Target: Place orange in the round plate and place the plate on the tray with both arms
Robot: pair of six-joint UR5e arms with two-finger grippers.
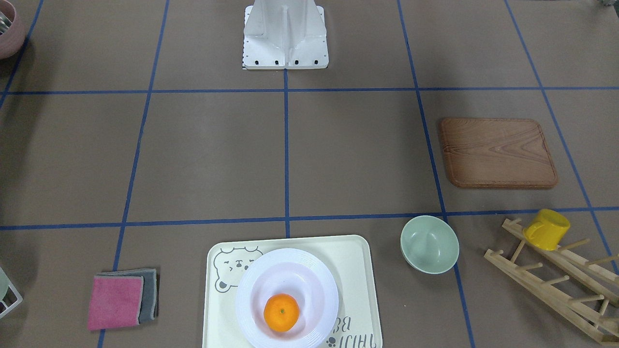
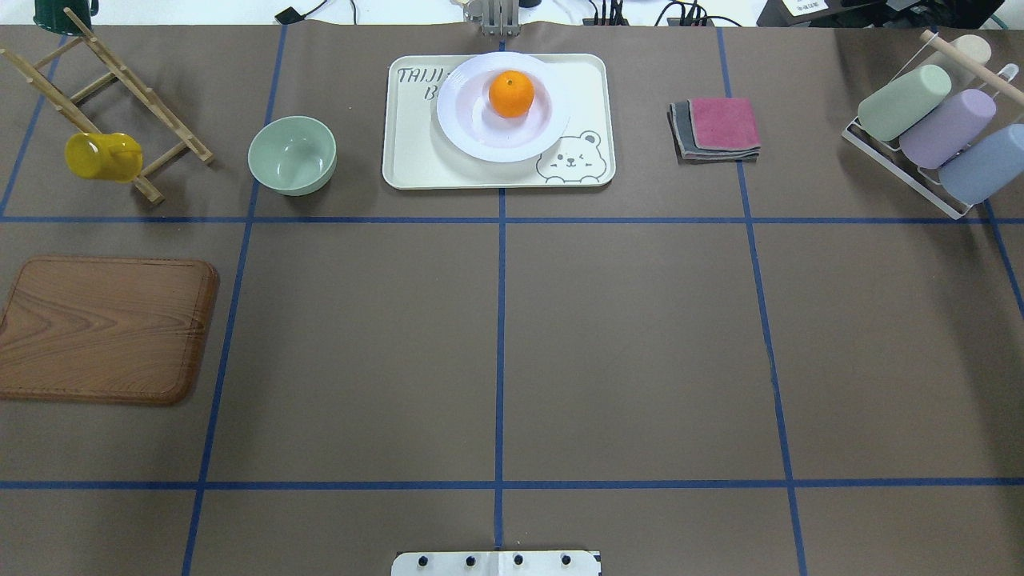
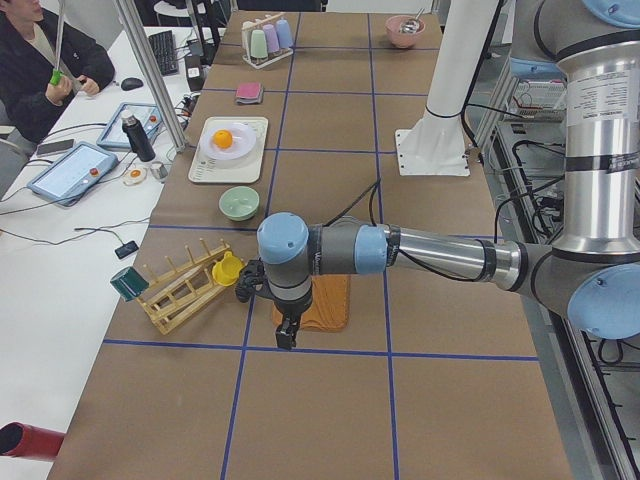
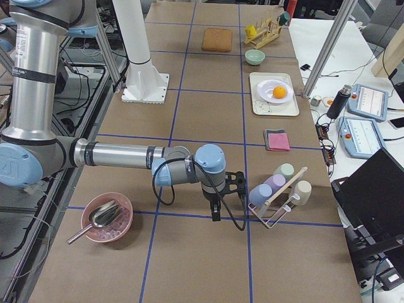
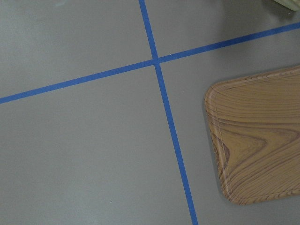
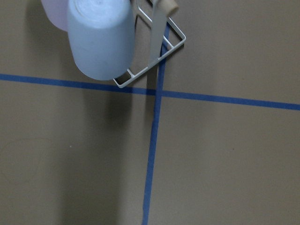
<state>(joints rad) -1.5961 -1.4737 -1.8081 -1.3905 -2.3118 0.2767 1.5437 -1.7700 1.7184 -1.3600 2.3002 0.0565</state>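
the orange (image 2: pixel 511 94) is seen in the round plate (image 2: pixel 462 128), set on the tray (image 2: pixel 416 164) at the table's (image 2: pixel 640 336) far edge, midway between left gripper (image 3: pixel 286 338) and right gripper (image 4: pixel 215 213) (opening cannot be told; both holding nothing).

Green bowl (image 2: pixel 292 154) near tray (image 2: pixel 588 96) on L, wider gap to cloths (image 2: pixel 720 128) on R

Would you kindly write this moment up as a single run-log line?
orange: in round plate | round plate: on tray | left gripper: near wooden board, opening unclear, empty | right gripper: near cup rack, opening unclear, empty
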